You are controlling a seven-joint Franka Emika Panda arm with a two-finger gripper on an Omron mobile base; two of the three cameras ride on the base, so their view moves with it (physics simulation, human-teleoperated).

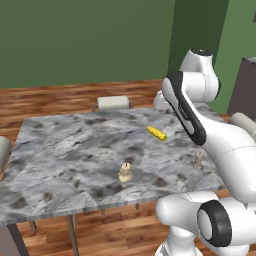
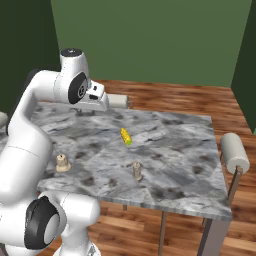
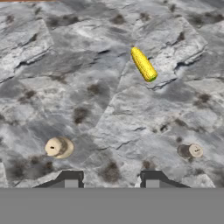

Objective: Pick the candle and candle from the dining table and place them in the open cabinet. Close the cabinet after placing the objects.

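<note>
Dark pincer (image 3: 111,178): two finger tips apart, nothing between, hanging high above the bench.
Bench (image 3: 87,65): one, grey-white marbled stone top, thick grey-brown legs.
Candles: two, both upright on the bench, well apart.
Cream candle (image 3: 57,147): one, squat with flared base, off the left finger tip.
Greyish-tan candle (image 3: 191,151): one, slimmer, off the right finger tip.
Corn cob (image 3: 143,64): one, yellow, lying farther out, between the candles.
Chairs (image 2: 234,151): pale padded backrests at bench edges, count unclear.
</note>
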